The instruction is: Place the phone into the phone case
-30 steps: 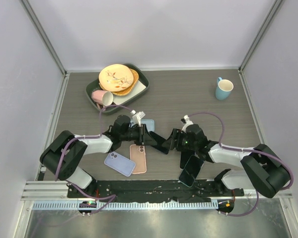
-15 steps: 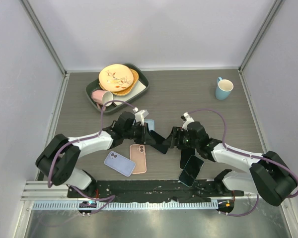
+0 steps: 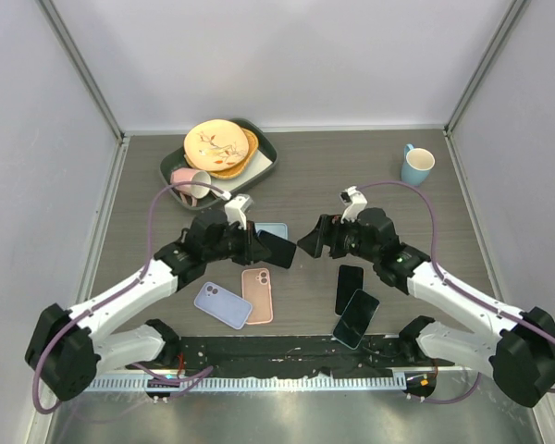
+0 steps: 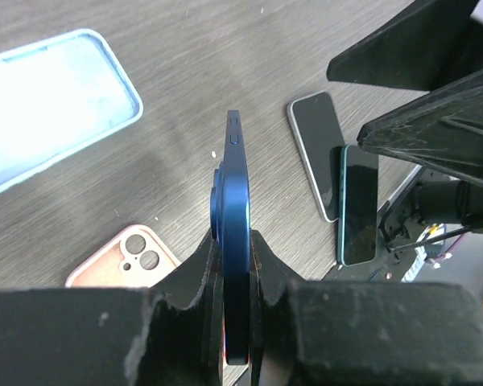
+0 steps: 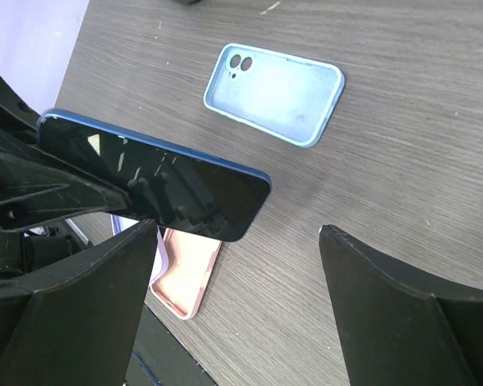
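**A:** Where's your phone [image 4: 230, 193] right now?

**B:** Up off the table, standing on its long edge. Your left gripper [image 4: 233, 269] pinches it at one end, fingers pressed flat on both faces. The case [image 4: 48, 104] lies open side up just beyond it, empty, nothing touching it.

**A:** And your right gripper [image 5: 237, 227]?

**B:** Jaws spread wide, holding nothing. It faces the phone's screen from close by.

**A:** So which step is this?

**B:** I'd call it the carry: phone lifted, not yet seated. Next you need to roll it flat, screen up, and line its camera corner up with the case's cutout. Set one edge under the lip, then press down. Your free right gripper looks well placed to pin the case or push the far end in.

**A:** Give me the count.

**B:** Three phones: yours, plus a black phone [image 3: 349, 286] and a teal phone [image 3: 356, 318] lying touching near the right arm. There are three cases by my reading: the pale blue one, a pink case [image 3: 259, 294] and a lilac case [image 3: 223, 305] side by side. Those last two are empty, too. Then one tray [image 3: 272, 155] with two plates [image 3: 216, 145] and one pink cup [image 3: 192, 180], and one mug [image 3: 416, 166] well apart.
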